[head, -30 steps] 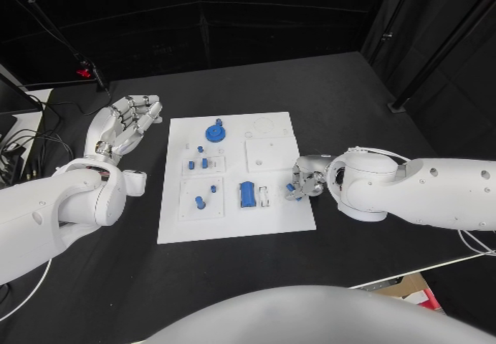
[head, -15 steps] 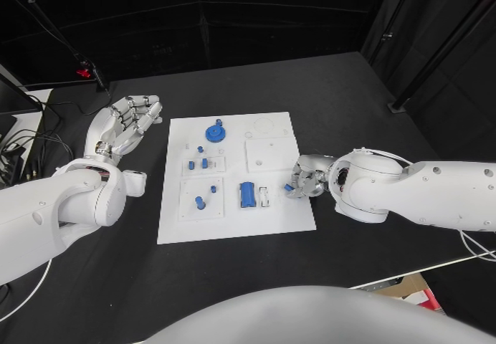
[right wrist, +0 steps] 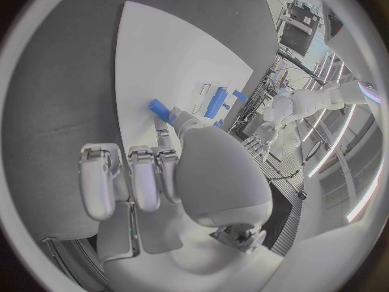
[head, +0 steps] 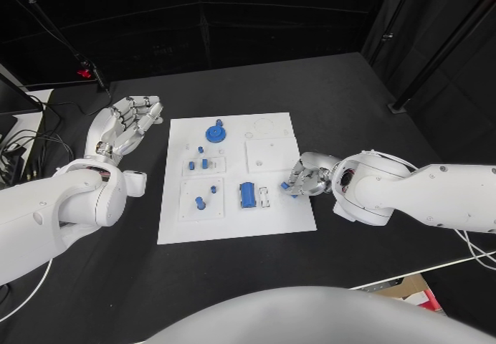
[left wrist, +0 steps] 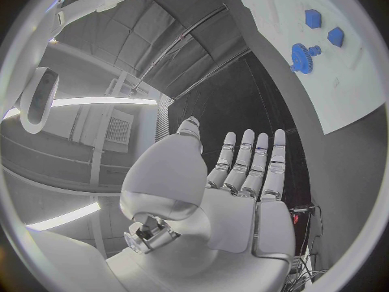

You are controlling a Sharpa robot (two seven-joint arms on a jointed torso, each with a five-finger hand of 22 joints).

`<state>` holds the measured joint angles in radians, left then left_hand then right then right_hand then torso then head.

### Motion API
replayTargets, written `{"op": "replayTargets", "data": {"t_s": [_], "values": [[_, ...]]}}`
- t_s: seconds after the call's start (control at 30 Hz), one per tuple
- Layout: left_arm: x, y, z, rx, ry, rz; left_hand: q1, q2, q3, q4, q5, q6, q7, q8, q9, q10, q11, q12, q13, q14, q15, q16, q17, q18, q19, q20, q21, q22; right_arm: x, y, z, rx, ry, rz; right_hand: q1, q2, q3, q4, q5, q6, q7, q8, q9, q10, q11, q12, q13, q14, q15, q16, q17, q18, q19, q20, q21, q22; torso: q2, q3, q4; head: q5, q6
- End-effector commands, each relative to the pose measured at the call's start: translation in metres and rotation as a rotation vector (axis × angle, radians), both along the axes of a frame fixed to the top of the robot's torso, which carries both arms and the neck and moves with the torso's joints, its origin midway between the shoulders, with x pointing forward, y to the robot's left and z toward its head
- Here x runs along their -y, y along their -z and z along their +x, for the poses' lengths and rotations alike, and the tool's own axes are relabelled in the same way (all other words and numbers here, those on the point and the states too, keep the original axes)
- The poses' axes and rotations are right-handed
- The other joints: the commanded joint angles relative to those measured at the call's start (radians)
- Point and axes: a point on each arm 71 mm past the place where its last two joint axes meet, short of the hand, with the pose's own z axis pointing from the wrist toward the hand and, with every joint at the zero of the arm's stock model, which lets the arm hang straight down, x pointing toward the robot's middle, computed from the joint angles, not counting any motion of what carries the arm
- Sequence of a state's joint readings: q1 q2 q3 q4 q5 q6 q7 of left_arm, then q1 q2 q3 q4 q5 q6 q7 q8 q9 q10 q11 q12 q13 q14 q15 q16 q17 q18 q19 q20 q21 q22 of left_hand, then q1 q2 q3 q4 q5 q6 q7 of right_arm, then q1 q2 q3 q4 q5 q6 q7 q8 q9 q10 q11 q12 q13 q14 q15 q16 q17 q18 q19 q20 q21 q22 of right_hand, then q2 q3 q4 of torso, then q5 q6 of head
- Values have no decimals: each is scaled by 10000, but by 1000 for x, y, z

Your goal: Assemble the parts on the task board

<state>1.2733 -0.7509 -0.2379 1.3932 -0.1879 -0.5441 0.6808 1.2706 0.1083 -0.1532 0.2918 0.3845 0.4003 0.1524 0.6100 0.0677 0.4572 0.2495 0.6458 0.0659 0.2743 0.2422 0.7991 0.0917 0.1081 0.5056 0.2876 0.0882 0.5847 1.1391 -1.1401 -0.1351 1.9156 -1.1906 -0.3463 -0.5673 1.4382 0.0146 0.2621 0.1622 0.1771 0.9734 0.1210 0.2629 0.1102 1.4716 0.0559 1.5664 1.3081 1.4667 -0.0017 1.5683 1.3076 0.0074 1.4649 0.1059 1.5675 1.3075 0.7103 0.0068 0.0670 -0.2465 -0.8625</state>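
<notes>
At the board's (head: 234, 222) right edge our right hand (head: 303, 178) pinches a small blue part (head: 287, 185) in its fingers (right wrist: 168, 135), long axis aimed back toward the board's middle. Our left hand (head: 128, 120) is held empty above the table (head: 238, 287) off the board's left side — right is nearer.

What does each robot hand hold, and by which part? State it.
Right robot hand pinches a small blue part by one end. Left robot hand holds nothing.

We see the task board (head: 233, 215) as a smooth, matt white plate, likely plastic. The blue parts (head: 247, 194) look like smooth, slightly glossy plastic. The table (head: 310, 86) is matt black. Both hands, left hand (head: 131, 116) and right hand (head: 307, 177), show white fingers with silvery metal joints; the arms wear glossy white shells.
</notes>
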Motion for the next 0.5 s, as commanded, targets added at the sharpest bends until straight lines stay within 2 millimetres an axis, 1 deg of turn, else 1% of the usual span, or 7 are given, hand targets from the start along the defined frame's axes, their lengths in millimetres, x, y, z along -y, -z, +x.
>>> {"op": "replayTargets", "data": {"t_s": [0.03, 0.17, 0.27, 0.5], "values": [[1, -4, -1, 358, 187, -125, -11, 86, -53, 2, 46, -51, 1353, 52, -8, -6, -21, 40, -12, 44, -4, 33, -8, 5, 53, 19, 52, 1, 1, 1, -3, -74, 466, 1016, -26, -127, 141, -52, 111, 189, 8, -97, -10, 992, 7, 44, 2627, 1041, -24, 25, 2632, -74, 1059, -5, 33, 2633, 1, 0, -1, 9, -25], [1, -3, -1, 353, 187, -124, -12, 87, -58, 3, 46, -53, 1353, 53, -9, -8, -21, 42, -12, 46, -5, 36, -12, 6, 55, 20, 55, 1, 2, -1, -4, 0, 694, 1546, -89, -178, 247, -141, 248, 375, 12, -177, -33, 992, 12, 44, 2627, 1041, -18, 25, 2632, -74, 1059, 3, 33, 2633, 4, 2, 9, 17, -24], [1, -3, -1, 347, 183, -121, -12, 88, -58, 3, 45, -53, 1353, 53, -9, -8, -21, 42, -12, 46, -5, 36, -13, 6, 55, 20, 55, 1, 3, -2, -5, -46, 938, 2068, -159, -231, 297, -210, 449, 503, 30, -255, -54, 992, 28, 44, 2627, 1041, -7, 25, 2632, -74, 1059, 11, 33, 2633, 0, 5, 10, 34, -28], [2, -3, 0, 335, 196, -121, -12, 88, -58, 3, 45, -53, 1353, 53, -9, -8, -21, 42, -12, 46, -5, 36, -13, 6, 55, 20, 55, 1, 4, -1, -10, -721, 1518, 3438, -299, -272, 306, -282, 794, 636, 62, -402, -94, 992, 51, 44, 2627, 1041, 25, 25, 2632, -74, 1059, 34, 33, 2633, -2, -1, 10, 65, -68]]}}
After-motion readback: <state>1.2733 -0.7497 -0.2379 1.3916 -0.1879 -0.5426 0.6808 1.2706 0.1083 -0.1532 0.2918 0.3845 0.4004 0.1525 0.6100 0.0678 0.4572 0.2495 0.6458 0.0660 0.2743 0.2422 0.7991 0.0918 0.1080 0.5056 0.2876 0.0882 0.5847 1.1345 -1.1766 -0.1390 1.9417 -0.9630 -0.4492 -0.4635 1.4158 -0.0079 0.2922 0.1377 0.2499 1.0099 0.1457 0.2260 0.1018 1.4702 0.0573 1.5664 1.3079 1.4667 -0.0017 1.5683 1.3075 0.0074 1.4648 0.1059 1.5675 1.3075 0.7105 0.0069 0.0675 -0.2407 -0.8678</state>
